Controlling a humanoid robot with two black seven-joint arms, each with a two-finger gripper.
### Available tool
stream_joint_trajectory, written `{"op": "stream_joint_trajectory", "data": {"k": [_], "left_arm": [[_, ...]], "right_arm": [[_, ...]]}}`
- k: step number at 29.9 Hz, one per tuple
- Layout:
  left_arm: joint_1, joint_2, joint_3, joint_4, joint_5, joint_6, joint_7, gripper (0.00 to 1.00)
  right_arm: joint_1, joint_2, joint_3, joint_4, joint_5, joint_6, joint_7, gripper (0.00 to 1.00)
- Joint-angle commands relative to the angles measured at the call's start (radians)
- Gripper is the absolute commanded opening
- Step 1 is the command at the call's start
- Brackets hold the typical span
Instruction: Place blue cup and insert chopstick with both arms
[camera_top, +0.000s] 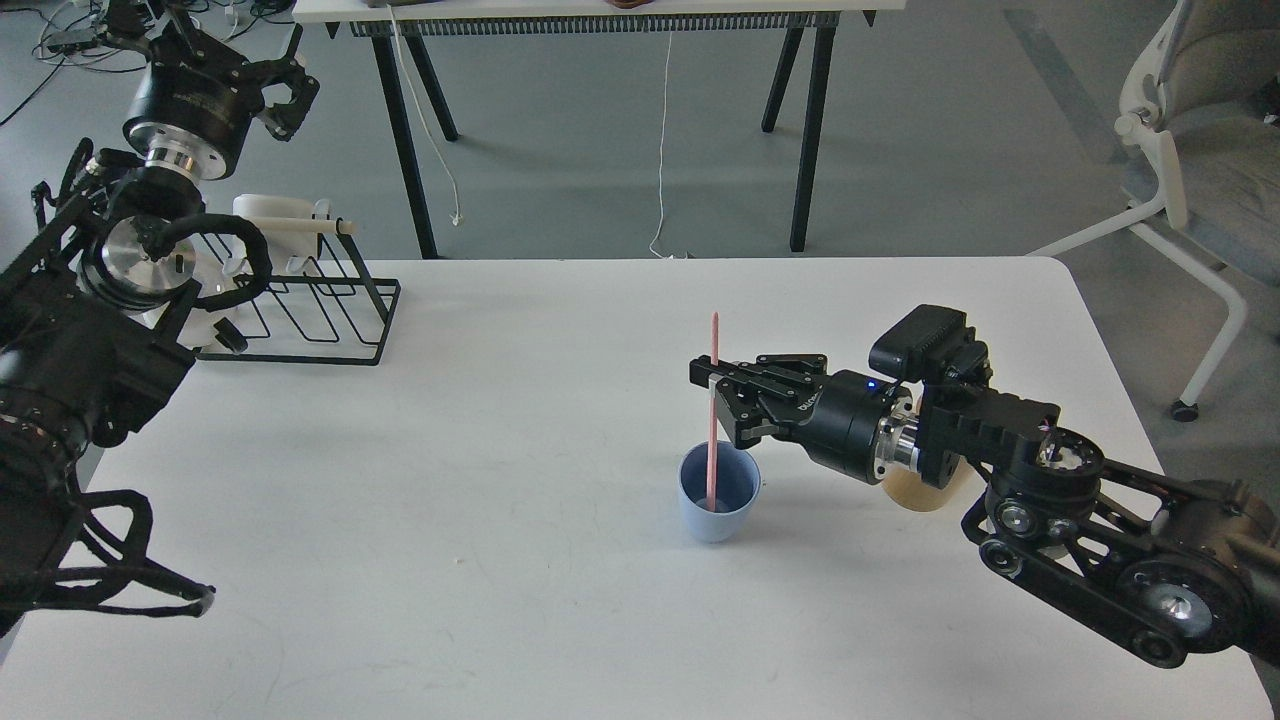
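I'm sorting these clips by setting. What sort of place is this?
Probably a lab or office workroom, not a home. The white table stands on grey floor, with loose cables in the far corner, a second desk on black legs behind, and an office chair at right.

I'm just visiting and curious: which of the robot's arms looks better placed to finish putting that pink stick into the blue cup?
The right. Its gripper grips the pink stick, whose lower end is already inside the blue cup. The left gripper is raised far off, above the wire rack.
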Motion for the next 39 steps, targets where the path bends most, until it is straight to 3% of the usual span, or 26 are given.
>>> {"op": "stream_joint_trajectory", "data": {"k": [1, 4, 7, 11, 16, 19, 24, 34, 39], "left_arm": [[0.001, 0.001, 0.000, 0.000, -0.001, 0.000, 0.000, 1.00], [0.004, 0.001, 0.000, 0.000, -0.001, 0.000, -0.001, 1.00], [0.005, 0.000, -0.002, 0.000, -0.001, 0.000, -0.003, 1.00], [0.005, 0.001, -0.002, 0.000, -0.001, 0.000, -0.003, 1.00], [0.004, 0.007, -0.006, 0.000, -0.001, 0.000, -0.001, 1.00], [0.001, 0.009, -0.008, 0.000, -0.001, 0.000, -0.001, 1.00], [-0.003, 0.004, -0.008, 0.000, -0.001, 0.000, -0.003, 1.00], [-0.006, -0.004, -0.009, -0.002, -0.001, 0.000, -0.003, 1.00], [-0.006, -0.027, -0.012, -0.002, -0.001, 0.000, -0.005, 1.00]], "right_arm": [[-0.002, 0.001, -0.015, -0.019, -0.001, 0.000, -0.020, 0.08], [-0.011, 0.003, -0.024, -0.026, -0.001, 0.000, -0.024, 0.09], [-0.022, 0.006, -0.017, -0.025, 0.001, -0.003, -0.024, 0.19], [-0.023, 0.003, -0.007, -0.019, 0.005, -0.008, -0.024, 0.55], [-0.022, -0.001, 0.083, -0.013, 0.027, -0.029, -0.006, 0.78], [-0.010, 0.009, 0.202, -0.017, 0.108, -0.032, -0.003, 0.97], [0.059, 0.003, 0.324, -0.048, 0.365, -0.022, -0.004, 0.98], [0.159, -0.007, 0.477, -0.290, 0.795, -0.020, -0.003, 1.00], [0.193, -0.005, 0.480, -0.431, 1.103, 0.012, 0.031, 1.00]]}}
